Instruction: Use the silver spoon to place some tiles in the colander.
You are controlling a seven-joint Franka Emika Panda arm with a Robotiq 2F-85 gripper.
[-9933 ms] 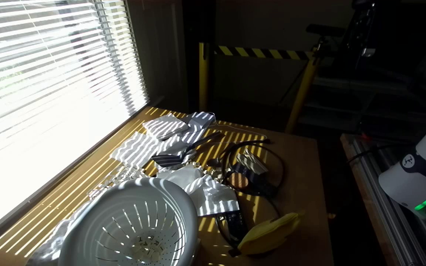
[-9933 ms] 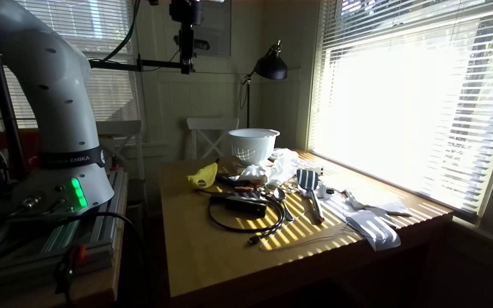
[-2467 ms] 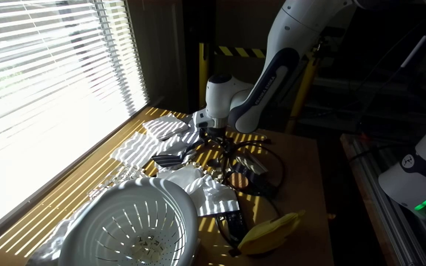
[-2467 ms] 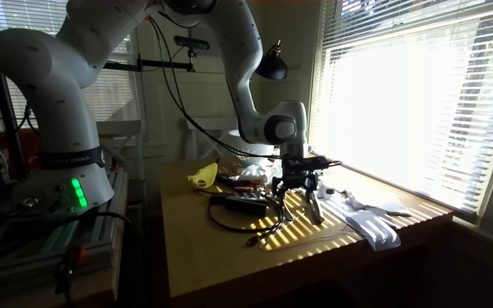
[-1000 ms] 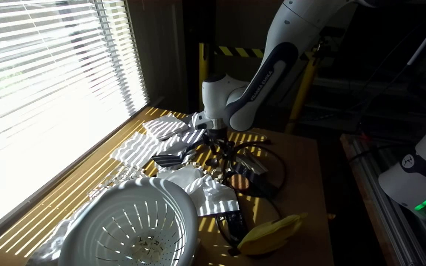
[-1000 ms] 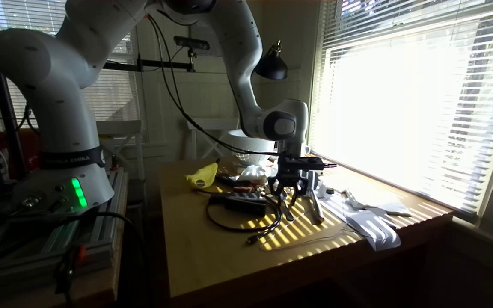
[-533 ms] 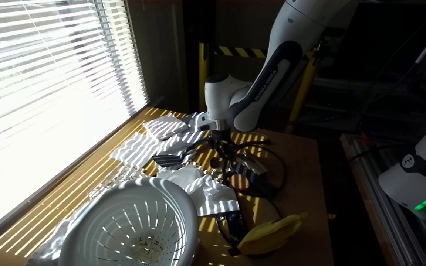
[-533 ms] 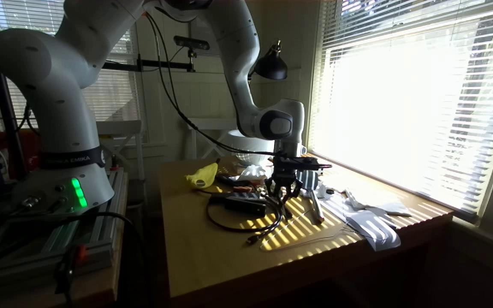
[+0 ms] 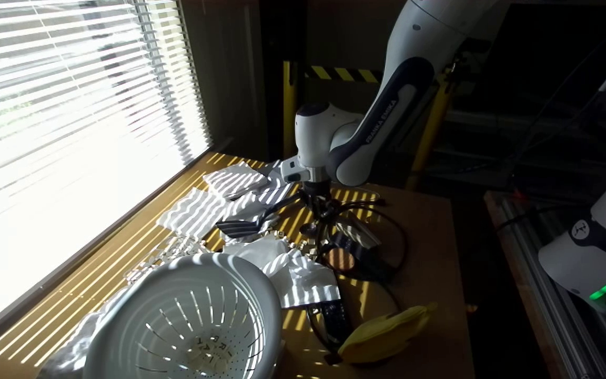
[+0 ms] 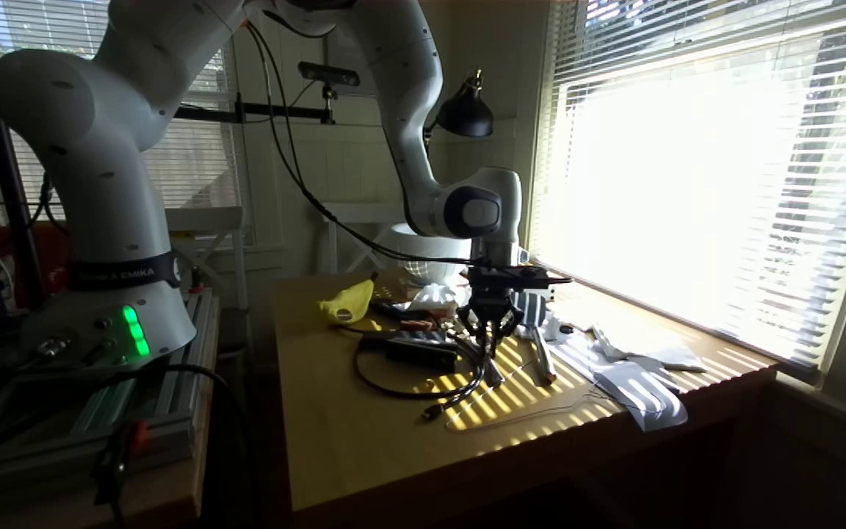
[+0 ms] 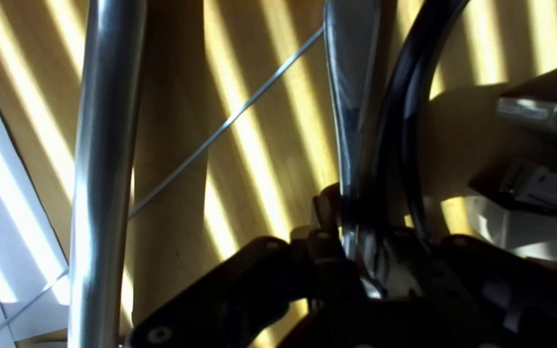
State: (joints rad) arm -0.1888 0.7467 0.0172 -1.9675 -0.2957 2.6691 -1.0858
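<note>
My end effector is narrow and low over the desk, with the handle of the silver spoon lying between its fingers in the wrist view; I cannot tell whether they press on it. A black cable curves just beside the handle, and a metal-handled spatula lies on the opposite side. The wood is striped with sunlight through the blinds. Pale tiles lie loose near the spoon's bowl, and white papers spread beyond the spatula, one drooping over the edge. Well apart, in both exterior views, the white colander stands upright toward the desk's end, with lettered tiles in its base; a yellow banana-shaped item lies near it. Past the desk I see a black lamp, a pale chair and striped barrier tape.
</note>
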